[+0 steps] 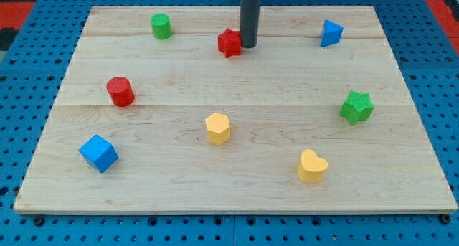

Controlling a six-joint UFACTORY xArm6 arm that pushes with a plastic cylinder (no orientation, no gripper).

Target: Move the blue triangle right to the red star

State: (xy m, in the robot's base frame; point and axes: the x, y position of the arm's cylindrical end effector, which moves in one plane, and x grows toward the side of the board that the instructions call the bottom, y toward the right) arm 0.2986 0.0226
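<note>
The blue triangle (pixel 330 33) lies near the board's top right. The red star (pixel 229 42) lies at the top middle, well to the left of the triangle. My tip (pixel 249 46) stands right beside the red star's right side, touching or nearly touching it. The tip is far to the left of the blue triangle.
A green cylinder (pixel 161 26) is at top left, a red cylinder (pixel 120 91) at left, a blue cube (pixel 98 153) at bottom left. A yellow hexagon (pixel 217 128) is in the middle, a yellow heart (pixel 312 166) at bottom right, a green star (pixel 356 107) at right. The wooden board (pixel 237 196) sits on a blue pegboard.
</note>
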